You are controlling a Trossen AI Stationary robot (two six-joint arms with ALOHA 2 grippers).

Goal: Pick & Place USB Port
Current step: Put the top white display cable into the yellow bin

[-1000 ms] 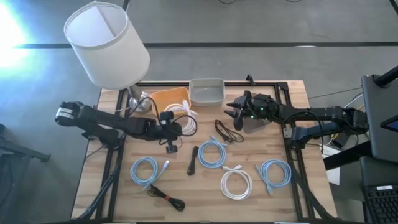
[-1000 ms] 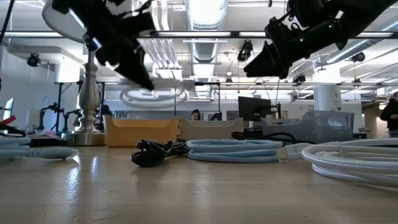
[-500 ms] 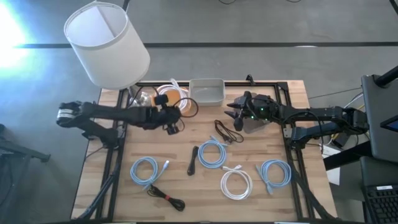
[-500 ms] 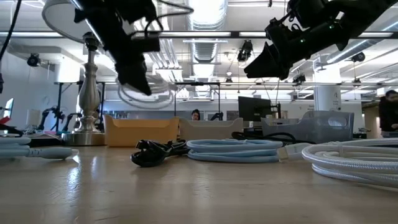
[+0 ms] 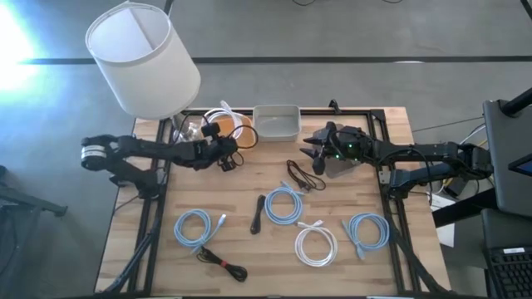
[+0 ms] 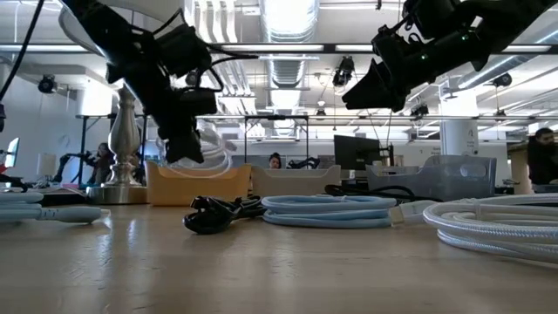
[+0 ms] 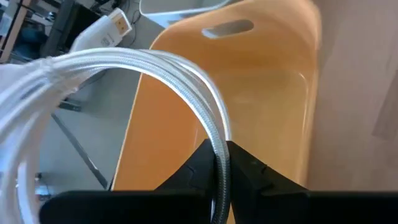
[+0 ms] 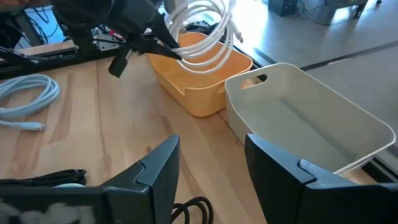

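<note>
A white coiled USB cable [image 7: 124,68] with a white plug [image 7: 115,25] is held by my left gripper [image 7: 221,171], which is shut on it. It hangs over the orange bin [image 5: 242,133] at the table's far side. In the low view the coil [image 6: 207,155] sits just above the orange bin's rim [image 6: 196,183]. The right wrist view shows the coil [image 8: 205,31] above the orange bin [image 8: 193,81]. My right gripper [image 8: 211,168] is open and waits right of centre [image 5: 314,154], touching nothing. My left gripper pinches several strands of the white coil [image 7: 219,149] between its two fingertips, which lie across the strands. The coil stretches out beyond the fingers, lifted clear of the table, over the orange bin. Whether its lower loops touch the bin I cannot tell.
A white bin [image 5: 276,121] stands right of the orange one. A lamp [image 5: 141,58] rises at the far left corner. Light blue coils [image 5: 194,227] [image 5: 284,203] [image 5: 368,231], a white coil [image 5: 317,244] and black cords [image 5: 223,264] [image 5: 305,176] lie on the near half.
My left gripper has moved toward the table's far edge, carrying the white coil from in front of the orange bin to above it, turning as it went. In the low view the coil has come down toward the bin's rim. It has stayed shut on the cable.
</note>
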